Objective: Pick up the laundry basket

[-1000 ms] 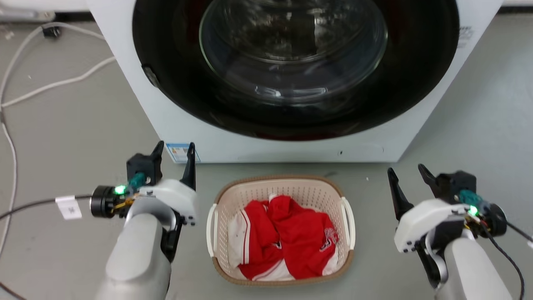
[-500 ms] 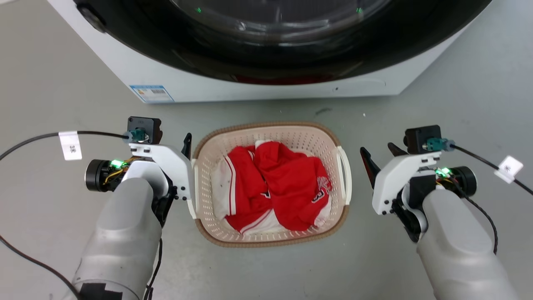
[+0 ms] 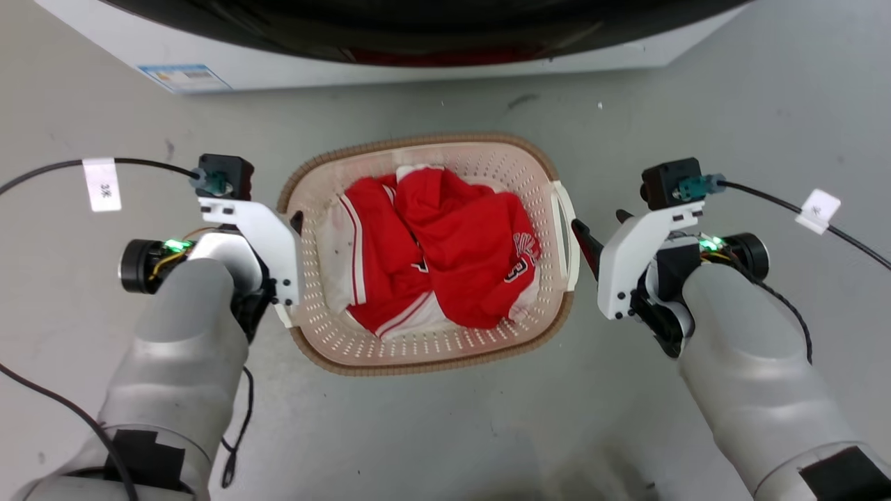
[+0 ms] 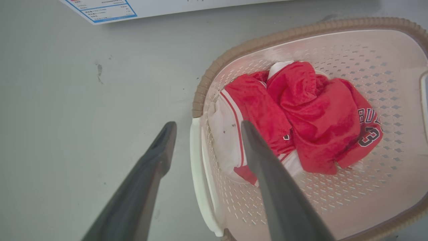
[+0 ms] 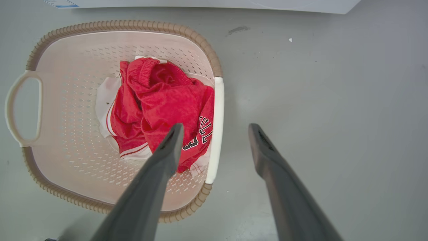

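I see the laundry basket (image 3: 418,363) on the grey floor (image 3: 445,431), just in front of the washing machine (image 3: 418,66), holding a red garment (image 3: 452,257). My left tool (image 4: 207,125) is spread and straddles the basket's white left handle (image 4: 197,167), with one finger over the floor and the other over the inside. My right tool (image 5: 215,127) is also spread and straddles the right handle (image 5: 216,100) the same way. I cannot tell whether either tool touches the basket.

Laundry area: washing machine (image 3: 278,75), grey floor (image 3: 445,431).
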Controlling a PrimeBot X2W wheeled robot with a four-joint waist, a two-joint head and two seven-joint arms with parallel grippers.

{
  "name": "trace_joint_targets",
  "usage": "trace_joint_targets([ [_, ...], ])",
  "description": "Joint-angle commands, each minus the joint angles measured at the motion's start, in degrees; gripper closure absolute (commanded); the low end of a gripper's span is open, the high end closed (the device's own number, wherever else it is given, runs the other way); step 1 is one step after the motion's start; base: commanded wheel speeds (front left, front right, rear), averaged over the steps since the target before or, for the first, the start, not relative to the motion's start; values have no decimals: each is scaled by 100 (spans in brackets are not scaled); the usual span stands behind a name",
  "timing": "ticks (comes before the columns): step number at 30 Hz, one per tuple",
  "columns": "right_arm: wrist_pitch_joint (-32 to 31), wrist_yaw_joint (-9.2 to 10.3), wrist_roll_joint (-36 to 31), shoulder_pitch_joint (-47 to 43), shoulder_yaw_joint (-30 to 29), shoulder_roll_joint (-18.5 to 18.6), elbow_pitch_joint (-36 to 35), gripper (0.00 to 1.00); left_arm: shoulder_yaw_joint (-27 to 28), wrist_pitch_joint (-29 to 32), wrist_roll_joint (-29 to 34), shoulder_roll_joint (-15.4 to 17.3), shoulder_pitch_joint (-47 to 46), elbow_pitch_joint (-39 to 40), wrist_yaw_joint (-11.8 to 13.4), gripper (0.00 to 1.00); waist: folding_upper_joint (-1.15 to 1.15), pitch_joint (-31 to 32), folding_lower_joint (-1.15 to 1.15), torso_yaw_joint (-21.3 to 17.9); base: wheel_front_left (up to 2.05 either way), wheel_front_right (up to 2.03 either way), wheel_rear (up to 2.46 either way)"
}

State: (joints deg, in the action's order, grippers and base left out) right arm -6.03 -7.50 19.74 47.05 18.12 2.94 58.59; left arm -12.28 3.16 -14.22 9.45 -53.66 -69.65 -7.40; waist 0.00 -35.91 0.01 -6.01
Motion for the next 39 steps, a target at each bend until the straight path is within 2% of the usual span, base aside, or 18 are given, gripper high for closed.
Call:
trace_joint_targets([
  [1, -10, 2, 128, 145, 118, -11, 56, 0, -43, 51, -84, 71, -121, -19, -13, 0, 0, -218, -1, -74, 0, 0, 0],
  [17, -214, 3, 1342, 777, 1272, -9, 506, 0, -485, 662, -732, 392, -314, -148, -13, 0, 0, -876, -1, -150, 0, 0, 0],
  [23, -217, 2, 1668, 980, 1585, -9, 638, 0, -564, 697, -887, 513, -426, -162, -13, 0, 0, -1139, -1, -175, 0, 0, 0],
  [35, -157, 2, 2230, 1228, 2135, -9, 812, 0, -632, 646, -1107, 555, -676, -235, -7, 0, 0, -1453, -1, -158, 0, 0, 0],
  [36, -169, 2, 2272, 1235, 2176, -9, 823, 3, -621, 626, -1131, 558, -704, -242, -7, 0, 0, -1469, -1, -156, 0, 0, 0],
  [37, -171, 2, 2312, 1238, 2219, -10, 823, 39, -629, 651, -1136, 547, -716, -250, -7, 7, 0, -1484, -1, -155, 0, 0, 0],
  [38, -137, 2, 2339, 1261, 2259, -10, 834, 55, -645, 694, -1159, 521, -727, -260, -7, 56, 0, -1501, -1, -154, 0, 0, 0],
  [39, -125, 2, 2387, 1284, 2295, -9, 842, 95, -656, 721, -1181, 506, -746, -263, -7, 100, 0, -1515, -1, -152, 0, 0, 0],
])
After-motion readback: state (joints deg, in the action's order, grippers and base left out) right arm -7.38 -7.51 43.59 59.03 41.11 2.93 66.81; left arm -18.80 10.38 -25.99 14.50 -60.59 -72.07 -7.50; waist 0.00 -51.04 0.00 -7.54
